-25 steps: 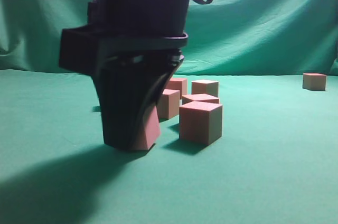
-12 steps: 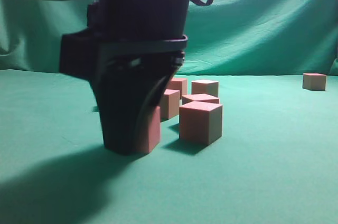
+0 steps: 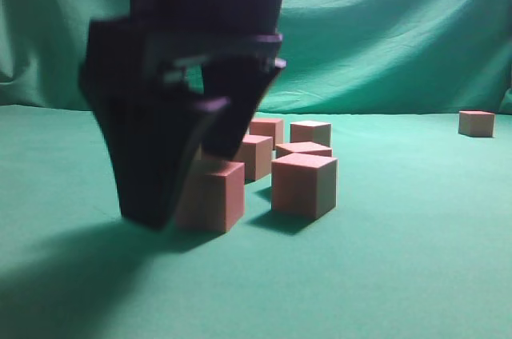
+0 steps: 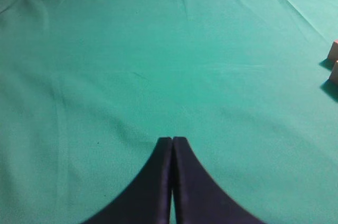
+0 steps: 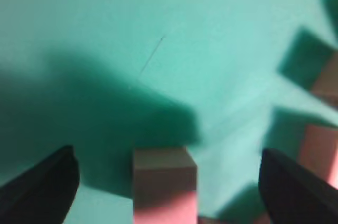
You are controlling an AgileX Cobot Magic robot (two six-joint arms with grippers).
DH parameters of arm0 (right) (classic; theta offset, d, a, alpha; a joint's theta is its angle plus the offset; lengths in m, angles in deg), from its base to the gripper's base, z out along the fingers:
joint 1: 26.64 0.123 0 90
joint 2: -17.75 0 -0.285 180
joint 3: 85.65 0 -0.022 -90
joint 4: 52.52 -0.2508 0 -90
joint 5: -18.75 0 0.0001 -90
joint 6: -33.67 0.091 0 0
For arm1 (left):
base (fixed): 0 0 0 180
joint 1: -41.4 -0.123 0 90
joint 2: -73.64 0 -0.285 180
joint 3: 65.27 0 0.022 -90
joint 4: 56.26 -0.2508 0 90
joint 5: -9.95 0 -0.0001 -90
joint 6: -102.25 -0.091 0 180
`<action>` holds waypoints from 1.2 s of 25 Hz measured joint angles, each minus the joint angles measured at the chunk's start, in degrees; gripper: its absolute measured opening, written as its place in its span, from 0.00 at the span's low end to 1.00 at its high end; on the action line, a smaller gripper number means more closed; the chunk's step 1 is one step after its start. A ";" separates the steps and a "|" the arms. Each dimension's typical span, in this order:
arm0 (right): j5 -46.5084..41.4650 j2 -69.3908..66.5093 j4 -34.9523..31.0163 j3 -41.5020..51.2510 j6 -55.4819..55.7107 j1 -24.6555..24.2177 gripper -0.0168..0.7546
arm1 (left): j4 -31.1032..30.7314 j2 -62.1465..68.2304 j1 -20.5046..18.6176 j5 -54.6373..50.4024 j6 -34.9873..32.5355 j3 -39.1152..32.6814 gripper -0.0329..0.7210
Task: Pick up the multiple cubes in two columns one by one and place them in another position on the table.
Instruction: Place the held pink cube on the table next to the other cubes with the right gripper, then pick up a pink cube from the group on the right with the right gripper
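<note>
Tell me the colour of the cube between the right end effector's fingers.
Reddish-pink, with a paler tan top; the cube shows best in the exterior view.

Dim, soft light — heavy shadow on the table (image 3: 416,275), right-wrist view blurred.
</note>
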 joint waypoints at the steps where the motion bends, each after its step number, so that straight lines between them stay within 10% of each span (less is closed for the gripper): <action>1: -0.03 1.46 0.21 0.00 0.00 0.00 0.84 | 0.00 0.00 0.00 0.00 0.00 0.00 0.04; 10: -2.96 15.49 2.31 -3.23 4.00 0.00 0.76 | 0.00 0.00 0.00 0.00 0.00 0.00 0.04; 17: -7.41 27.39 23.14 -5.98 25.89 -1.60 0.76 | 0.00 0.00 0.00 0.00 0.00 0.00 0.04; 22: -16.84 31.27 33.12 -6.10 41.97 -12.98 0.76 | 0.00 0.00 0.00 0.00 0.00 0.00 0.04; 30: -22.12 29.15 27.16 -6.10 43.62 -35.82 0.76 | 0.00 0.00 0.00 0.00 0.00 0.00 0.04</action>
